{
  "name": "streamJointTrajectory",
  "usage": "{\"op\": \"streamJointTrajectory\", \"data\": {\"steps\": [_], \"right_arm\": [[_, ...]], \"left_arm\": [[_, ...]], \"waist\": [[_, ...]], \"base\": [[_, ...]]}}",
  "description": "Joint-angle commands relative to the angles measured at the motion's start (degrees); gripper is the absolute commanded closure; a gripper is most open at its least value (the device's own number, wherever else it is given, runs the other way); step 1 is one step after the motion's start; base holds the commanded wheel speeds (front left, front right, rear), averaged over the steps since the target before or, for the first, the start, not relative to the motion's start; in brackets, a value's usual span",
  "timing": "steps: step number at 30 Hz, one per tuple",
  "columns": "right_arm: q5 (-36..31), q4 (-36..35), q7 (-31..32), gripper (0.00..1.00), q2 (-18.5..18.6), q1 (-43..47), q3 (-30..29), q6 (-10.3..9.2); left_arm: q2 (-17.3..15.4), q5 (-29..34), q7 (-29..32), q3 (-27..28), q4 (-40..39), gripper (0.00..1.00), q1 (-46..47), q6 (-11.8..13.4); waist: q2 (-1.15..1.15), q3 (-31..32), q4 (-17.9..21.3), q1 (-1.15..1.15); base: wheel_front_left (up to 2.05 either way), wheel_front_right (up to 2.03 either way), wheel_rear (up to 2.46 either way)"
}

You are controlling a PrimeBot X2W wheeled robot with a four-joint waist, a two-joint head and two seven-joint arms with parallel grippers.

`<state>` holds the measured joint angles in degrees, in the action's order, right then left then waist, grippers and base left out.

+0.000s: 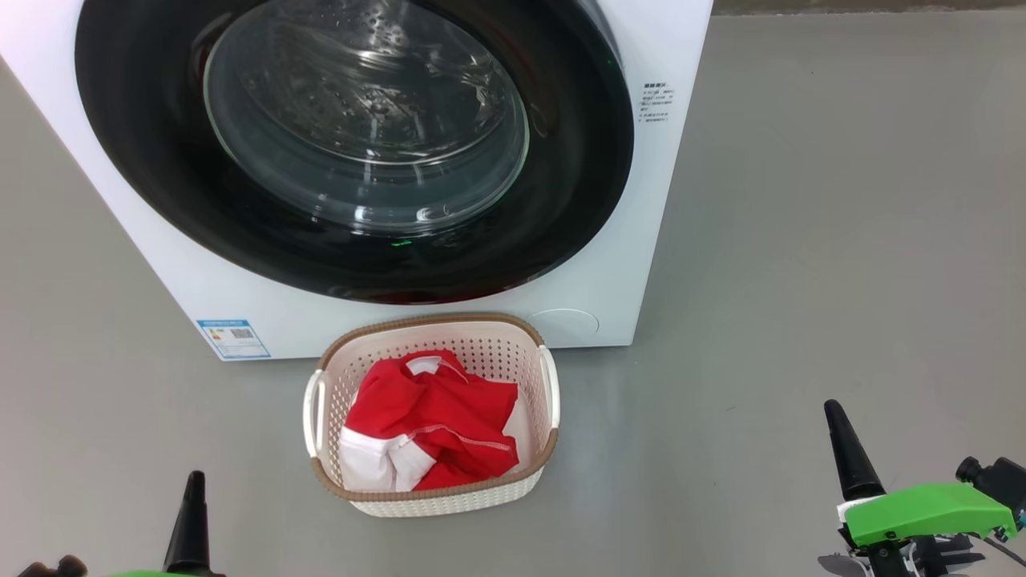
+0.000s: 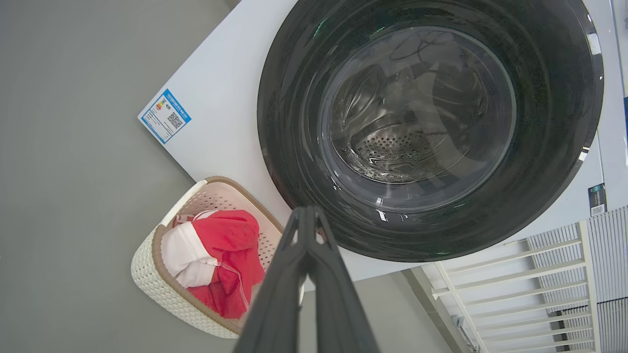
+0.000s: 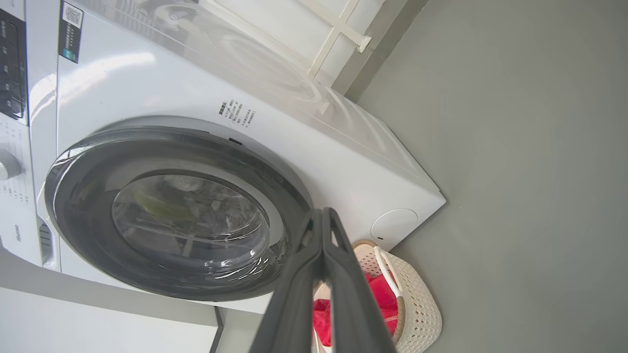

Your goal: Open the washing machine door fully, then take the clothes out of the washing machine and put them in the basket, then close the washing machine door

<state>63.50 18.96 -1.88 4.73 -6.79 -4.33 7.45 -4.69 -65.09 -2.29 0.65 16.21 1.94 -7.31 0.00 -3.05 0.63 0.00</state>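
Since the large round door with its wide glossy black ring and bulging clear glass centre [image 1: 353, 152] appears to lie flat against the front of the big white box-shaped front-loading washing machine [image 1: 641, 240], I judge the task is at its last step, the closing. The bright red soft garments with white trim [image 1: 433, 417] lie heaped inside the small cream perforated plastic basket with the brown woven-look rim [image 1: 437, 320]. It stands on the grey floor [image 1: 842, 240] just in front of the machine's foot, under the door's lower edge. Through the glass I see steel drum and no red fabric.

The left gripper [image 1: 195, 481] and the right gripper [image 1: 838, 417] hang low on either side of the basket, well apart from it. Each has its two long dark fingers pressed together on nothing.

Whether the latch has caught I cannot tell from here. To finish well, I would press with closed fingertips on the black ring, never on the glass. The push should go straight into the machine's face and stop once the ring seats. The arm should pass over or beside the basket, so as not to knock it.
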Motion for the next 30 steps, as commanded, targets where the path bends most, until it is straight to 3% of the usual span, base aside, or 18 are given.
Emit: {"op": "streamJointTrajectory", "data": {"steps": [1,30], "right_arm": [[1.7,-1.9,0.5,1.0,0.1,-0.3,0.5,0.03],[18.7,-3.8,5.4,1.0,-1.1,0.3,-1.2,0.03]], "left_arm": [[-0.6,-1.8,0.4,1.7,-1.6,1.0,2.6,-0.1],[0.5,-18.1,5.3,3.8,-2.0,1.0,3.6,-0.2]], "waist": [[0.0,0.1,0.0,0.0],[0.0,1.8,-0.4,0.0]], "base": [[0.0,0.0,0.0],[0.0,0.0,0.0]]}}
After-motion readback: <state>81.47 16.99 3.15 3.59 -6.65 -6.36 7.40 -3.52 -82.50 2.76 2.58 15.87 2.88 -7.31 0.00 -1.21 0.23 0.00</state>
